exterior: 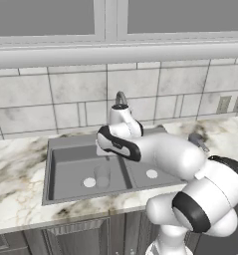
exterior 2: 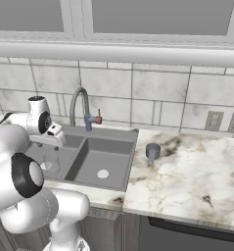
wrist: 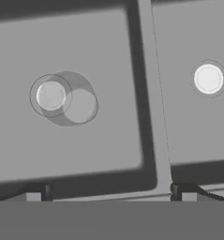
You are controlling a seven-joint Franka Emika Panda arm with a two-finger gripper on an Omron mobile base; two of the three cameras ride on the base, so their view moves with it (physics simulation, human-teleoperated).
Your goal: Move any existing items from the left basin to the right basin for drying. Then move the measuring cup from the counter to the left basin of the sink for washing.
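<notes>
Hand view looks down past the gripper [wrist: 111,192], jaws wide and empty, at the glass [wrist: 69,99] standing beside the left basin's [wrist: 108,131] drain. Measuring cup [exterior 2: 152,151] sits on the tabletop [exterior 2: 197,171], right of the sink [exterior 2: 119,180].

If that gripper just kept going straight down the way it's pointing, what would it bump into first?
Most likely the sink's central divider or the floor of the left basin beside it. The open gripper looks straight down there, and the clear glass stands off to one side, beside the drain. Depth is hard to judge.
</notes>
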